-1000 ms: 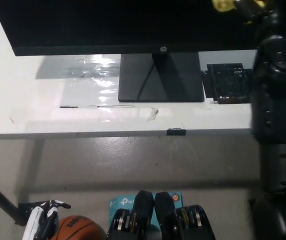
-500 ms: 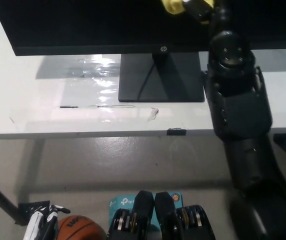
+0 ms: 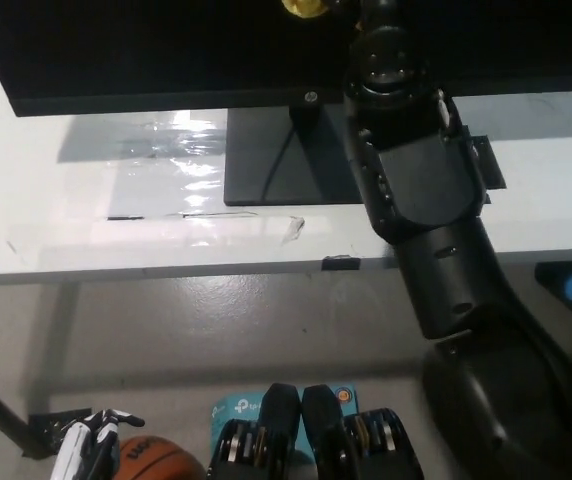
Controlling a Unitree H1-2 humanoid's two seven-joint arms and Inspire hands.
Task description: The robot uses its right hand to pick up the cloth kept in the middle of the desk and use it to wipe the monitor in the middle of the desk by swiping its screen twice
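Head view. Black right arm reaches from the bottom right up across the surface to the monitor, forearm steep, wrist at the picture's top edge. Right hand mostly cut off by the frame; cannot tell how its fingers sit. Yellow cloth, only a small bunched bit showing, lies against the dark screen just beside that hand, at the top edge. Small logo on the monitor's lower bezel, unreadable. Monitor stand sits mid-surface. White left hand rests low at the bottom left, fingers unclear, beside a basketball on the floor.
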